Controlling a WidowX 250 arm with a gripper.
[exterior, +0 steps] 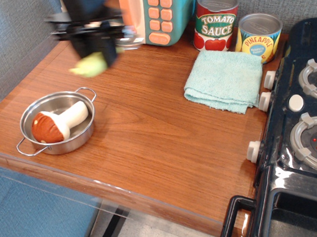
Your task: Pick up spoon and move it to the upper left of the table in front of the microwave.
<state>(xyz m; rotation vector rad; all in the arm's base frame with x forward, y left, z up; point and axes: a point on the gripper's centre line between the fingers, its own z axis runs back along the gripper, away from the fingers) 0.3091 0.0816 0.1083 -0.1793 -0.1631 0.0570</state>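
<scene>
- Gripping the spoon (90, 64), the gripper (94, 51) is closed on the yellow-green handle; motion blur hides fine detail.
- Spoon bowl (131, 41) projects to the gripper's right, above the table (149, 136).
- Microwave (157, 13) stands just behind and right of the gripper.
- Steel pot (58, 122) holding a toy mushroom (56, 123) sits in front of the gripper, apart.
- Teal cloth (224, 80) lies well to its right.
</scene>
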